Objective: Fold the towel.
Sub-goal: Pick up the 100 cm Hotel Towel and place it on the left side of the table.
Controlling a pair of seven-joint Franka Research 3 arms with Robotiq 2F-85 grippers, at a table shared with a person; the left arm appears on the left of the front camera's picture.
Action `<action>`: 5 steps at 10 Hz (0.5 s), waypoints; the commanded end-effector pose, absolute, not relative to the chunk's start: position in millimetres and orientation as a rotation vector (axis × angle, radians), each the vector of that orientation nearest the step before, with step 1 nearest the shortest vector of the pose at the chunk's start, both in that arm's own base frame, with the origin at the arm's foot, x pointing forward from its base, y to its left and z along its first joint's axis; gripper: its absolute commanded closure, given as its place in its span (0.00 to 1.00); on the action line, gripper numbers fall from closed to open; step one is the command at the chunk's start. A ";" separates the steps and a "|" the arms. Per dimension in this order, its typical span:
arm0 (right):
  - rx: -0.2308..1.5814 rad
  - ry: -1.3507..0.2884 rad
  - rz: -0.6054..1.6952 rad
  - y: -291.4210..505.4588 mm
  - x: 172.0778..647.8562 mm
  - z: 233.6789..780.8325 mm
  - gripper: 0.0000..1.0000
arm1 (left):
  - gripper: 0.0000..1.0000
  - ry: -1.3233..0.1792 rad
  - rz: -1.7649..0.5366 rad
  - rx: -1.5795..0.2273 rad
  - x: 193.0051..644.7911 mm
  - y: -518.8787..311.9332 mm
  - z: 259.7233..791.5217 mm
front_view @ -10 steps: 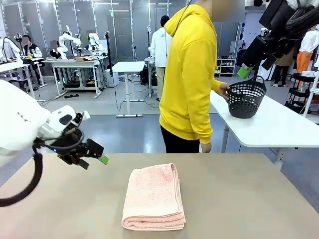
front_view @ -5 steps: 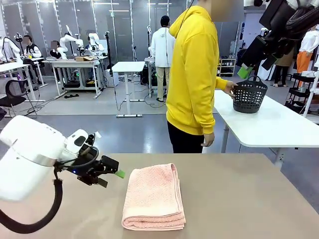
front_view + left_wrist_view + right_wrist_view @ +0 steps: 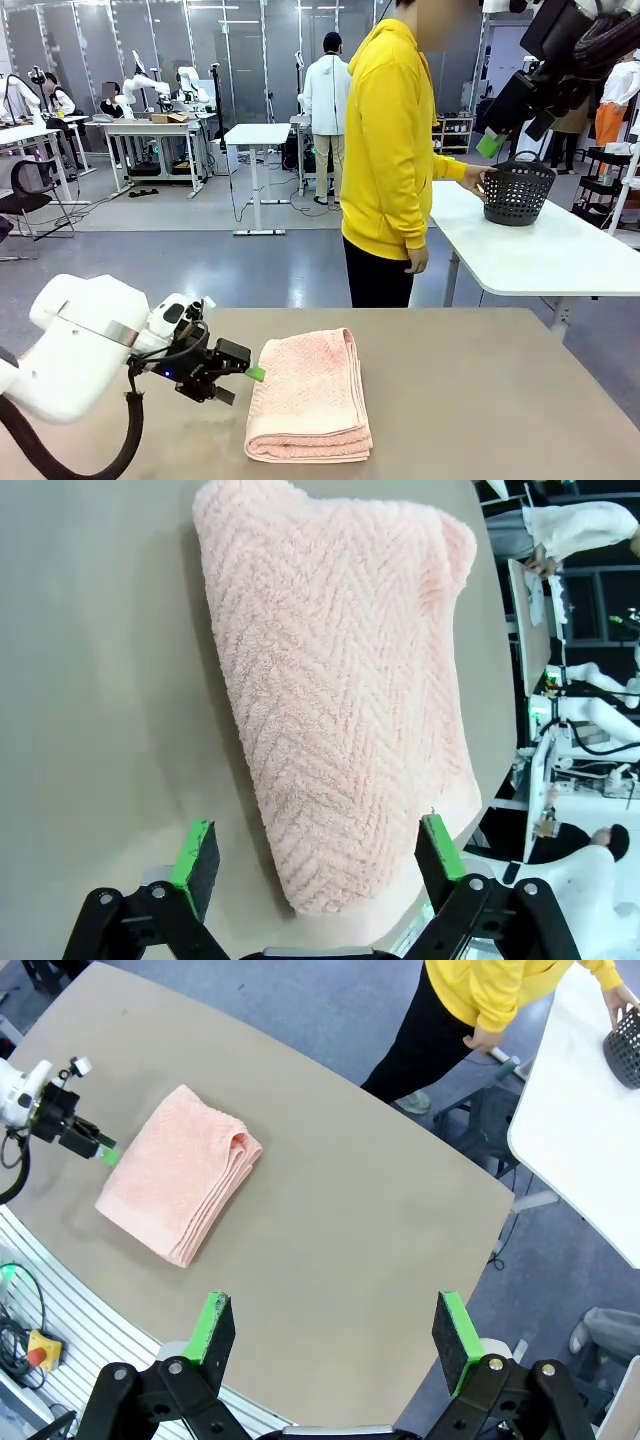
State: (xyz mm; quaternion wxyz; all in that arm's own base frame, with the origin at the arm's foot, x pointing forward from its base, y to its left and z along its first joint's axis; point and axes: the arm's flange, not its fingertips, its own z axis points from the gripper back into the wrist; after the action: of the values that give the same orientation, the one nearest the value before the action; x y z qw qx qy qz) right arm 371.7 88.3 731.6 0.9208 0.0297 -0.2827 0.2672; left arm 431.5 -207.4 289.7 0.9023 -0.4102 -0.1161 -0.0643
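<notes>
The pink towel (image 3: 308, 395) lies folded into a thick rectangle in the middle of the tan table (image 3: 480, 400). My left gripper (image 3: 240, 385) is low over the table at the towel's left edge, open. In the left wrist view its green pads (image 3: 195, 852) stand on either side of the towel's (image 3: 340, 680) near end, holding nothing. My right gripper (image 3: 510, 138) hangs high at the upper right, open. From up there the right wrist view looks down past its own open gripper (image 3: 332, 1332) on the towel (image 3: 180, 1188) and on the left gripper (image 3: 85, 1135).
A person in a yellow hoodie (image 3: 395, 150) stands at the table's far side, turned to a white side table (image 3: 540, 250), one hand on a black basket (image 3: 518, 192). The tan table right of the towel is bare.
My left gripper has moved right and lower, up to the towel's left edge. The person has shifted the black basket to the right on the white table. The right arm has stayed put.
</notes>
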 end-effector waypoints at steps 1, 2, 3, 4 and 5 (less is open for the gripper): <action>0.060 -0.574 0.548 87.4 371.2 732.7 0.00 | 0.00 -0.248 -0.138 -0.897 440.2 -216.3 273.8; 0.060 -0.574 0.548 87.4 371.2 732.7 0.00 | 0.00 -0.234 -0.133 -0.929 442.9 -220.8 267.1; 0.060 -0.574 0.548 87.4 371.2 732.7 0.00 | 0.00 -0.223 -0.133 -0.944 444.3 -225.3 262.6; 0.060 -0.574 0.548 87.4 371.2 732.7 0.00 | 0.00 -0.211 -0.128 -0.968 446.2 -229.6 259.8; 0.060 -0.574 0.548 87.4 371.2 732.7 0.00 | 0.00 -0.216 -0.131 -0.989 449.2 -232.7 261.3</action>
State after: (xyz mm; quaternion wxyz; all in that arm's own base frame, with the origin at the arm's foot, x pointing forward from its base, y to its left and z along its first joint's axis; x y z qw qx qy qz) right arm 371.7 88.3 731.6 0.9208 0.0298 -0.2827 0.2672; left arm 443.9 -228.7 266.9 0.8863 -0.4508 -0.0903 -0.0565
